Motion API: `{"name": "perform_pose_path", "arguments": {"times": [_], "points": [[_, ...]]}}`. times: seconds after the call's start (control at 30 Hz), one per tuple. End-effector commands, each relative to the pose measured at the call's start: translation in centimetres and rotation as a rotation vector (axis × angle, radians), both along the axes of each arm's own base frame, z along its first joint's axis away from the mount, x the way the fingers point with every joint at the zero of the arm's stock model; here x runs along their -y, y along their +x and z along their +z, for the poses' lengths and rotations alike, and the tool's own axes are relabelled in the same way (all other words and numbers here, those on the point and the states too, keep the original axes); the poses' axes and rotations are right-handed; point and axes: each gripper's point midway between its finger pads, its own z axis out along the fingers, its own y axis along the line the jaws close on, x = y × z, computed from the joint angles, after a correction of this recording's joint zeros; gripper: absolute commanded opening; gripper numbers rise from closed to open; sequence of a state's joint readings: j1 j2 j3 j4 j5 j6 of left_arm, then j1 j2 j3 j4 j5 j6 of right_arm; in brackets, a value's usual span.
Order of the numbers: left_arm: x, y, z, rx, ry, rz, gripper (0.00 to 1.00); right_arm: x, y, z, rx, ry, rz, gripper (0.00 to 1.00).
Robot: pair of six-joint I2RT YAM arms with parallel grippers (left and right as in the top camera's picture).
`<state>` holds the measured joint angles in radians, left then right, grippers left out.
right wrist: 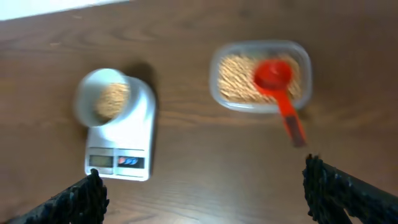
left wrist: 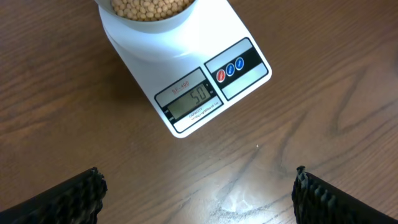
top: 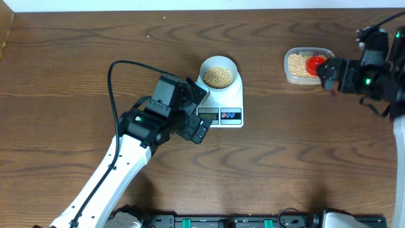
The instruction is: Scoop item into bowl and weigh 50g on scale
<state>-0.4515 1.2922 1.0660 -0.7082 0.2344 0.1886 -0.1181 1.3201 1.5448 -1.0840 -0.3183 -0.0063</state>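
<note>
Bowl [left wrist: 149, 34] cropped atop scale [left wrist: 211, 37]; right-wrist view blurred; left hand [left wrist: 198, 180], right hand [right wrist: 202, 174] apart.

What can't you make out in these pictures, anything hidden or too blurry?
Overhead: the scale display is too small to read; the right gripper covers the handle of the red scoop.
Left wrist: the bowl is cut off by the top edge, hiding most of the beans.
Right wrist: blur smears everything; the display digits are unreadable.
</note>
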Motion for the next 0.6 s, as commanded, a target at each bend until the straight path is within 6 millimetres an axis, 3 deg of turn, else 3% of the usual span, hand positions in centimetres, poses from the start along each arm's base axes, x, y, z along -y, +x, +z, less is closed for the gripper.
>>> {"name": "perform_pose_path", "arguments": {"times": [0.0, 0.33, 0.57], "points": [[-0.1, 0.1, 0.0, 0.004, 0.003, -0.012, 0.98, -1.9, -2.4, 2.9, 0.098, -0.041, 0.087, 0.99], [-0.1, 0.1, 0.0, 0.004, 0.003, -0.012, 0.98, -1.7, -9.3, 5.7, 0.193, -0.177, 0.143, 0.99], [-0.1, 0.1, 0.0, 0.004, 0.003, -0.012, 0.98, -0.2, -12.6, 5.1, 0.206, -0.252, 0.069, 0.99]]}}
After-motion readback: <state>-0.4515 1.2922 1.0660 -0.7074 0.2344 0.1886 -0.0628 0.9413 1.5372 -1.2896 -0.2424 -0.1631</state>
